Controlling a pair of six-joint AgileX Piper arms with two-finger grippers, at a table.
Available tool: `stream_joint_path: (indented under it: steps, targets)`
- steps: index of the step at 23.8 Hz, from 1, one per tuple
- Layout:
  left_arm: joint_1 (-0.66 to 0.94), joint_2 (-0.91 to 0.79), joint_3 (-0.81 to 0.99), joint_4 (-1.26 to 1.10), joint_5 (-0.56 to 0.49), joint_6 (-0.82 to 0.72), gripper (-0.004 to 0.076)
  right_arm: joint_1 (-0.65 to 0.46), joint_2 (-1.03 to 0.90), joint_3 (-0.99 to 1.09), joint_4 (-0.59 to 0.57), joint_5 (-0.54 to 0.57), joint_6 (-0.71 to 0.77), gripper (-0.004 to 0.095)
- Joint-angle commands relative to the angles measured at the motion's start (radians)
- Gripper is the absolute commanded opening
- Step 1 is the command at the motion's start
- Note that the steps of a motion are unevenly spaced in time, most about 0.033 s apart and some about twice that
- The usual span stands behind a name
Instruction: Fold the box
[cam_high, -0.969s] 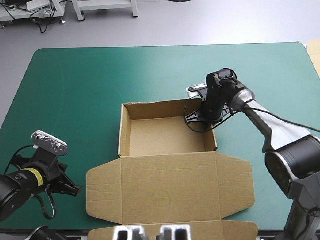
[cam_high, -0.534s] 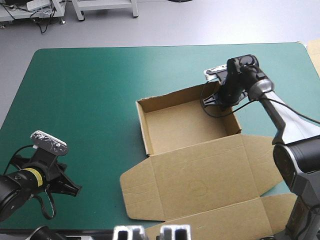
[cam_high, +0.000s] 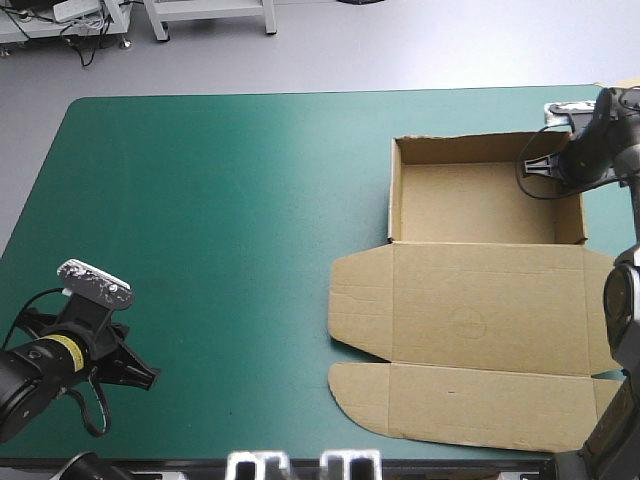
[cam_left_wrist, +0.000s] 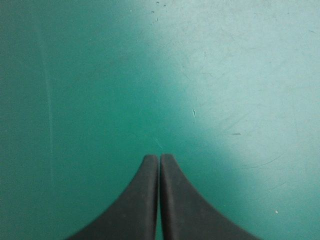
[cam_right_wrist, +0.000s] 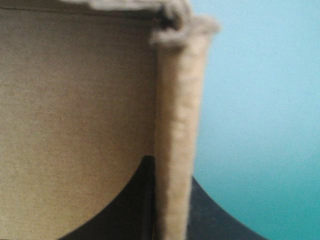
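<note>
The brown box (cam_high: 480, 205) stands on the table's right side as an open tray, its lid (cam_high: 470, 325) lying flat toward the front edge with its flaps spread. My right gripper (cam_high: 560, 165) is at the tray's far right corner, shut on the right wall. In the right wrist view that wall (cam_right_wrist: 177, 100) rises edge-on between the black fingers (cam_right_wrist: 135, 200), with the tray's inside (cam_right_wrist: 75, 110) to one side. My left gripper (cam_high: 150, 378) hangs well above the table near the front left corner, shut and holding nothing (cam_left_wrist: 159, 157), over bare teal-green cover (cam_left_wrist: 200, 75).
The box's right wall lies close to the table's right edge (cam_high: 625, 130). A strip of pale board (cam_high: 630, 100) shows beyond that edge. The lid's front flap (cam_high: 470, 405) reaches near the front edge. Bare cover (cam_high: 220, 200) spans the left and middle.
My right gripper has dragged the box from the table's middle to the right side, turning it until its walls run square to the table. The left arm has stayed put.
</note>
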Motion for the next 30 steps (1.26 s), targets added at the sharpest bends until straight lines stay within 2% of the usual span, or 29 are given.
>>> stream_joint_path:
  steps: [1, 11, 16, 19, 22, 24, 25, 28, 30]
  targets:
    - [-0.007, 0.0, -0.022, 0.022, 0.042, -0.012, -0.0003, -0.087, -0.042, -0.033, -0.004, -0.055, -0.043, -0.0018]
    - [-0.007, 0.0, -0.07, 0.018, 0.042, -0.012, -0.0003, -0.268, 0.059, -0.033, -0.004, -0.072, -0.091, -0.0018]
    - [-0.007, 0.0, -0.071, 0.009, 0.042, -0.012, -0.0003, -0.281, 0.068, -0.033, -0.001, -0.077, -0.091, -0.0018]
    - [-0.007, 0.0, -0.071, -0.001, 0.042, -0.012, -0.0003, -0.281, 0.066, -0.033, -0.001, -0.08, -0.086, 0.0015]
    - [-0.007, 0.0, -0.071, -0.021, 0.042, -0.012, -0.0003, -0.281, 0.057, -0.037, -0.012, -0.085, -0.086, 0.0141]
    - [-0.007, 0.0, -0.071, -0.03, 0.042, -0.012, -0.0003, -0.283, 0.055, -0.067, -0.022, -0.079, -0.084, 0.0334]
    - [-0.007, 0.0, -0.071, -0.03, 0.042, -0.012, -0.0003, -0.289, 0.048, -0.092, -0.023, -0.072, -0.074, 0.049]
    - [-0.007, 0.0, -0.071, -0.035, 0.042, -0.012, -0.0003, -0.301, 0.03, -0.134, -0.032, -0.072, -0.07, 0.0715]
    - [-0.007, 0.0, -0.071, -0.037, 0.042, -0.012, -0.0003, -0.313, 0.017, -0.169, -0.032, -0.074, -0.041, 0.0782]
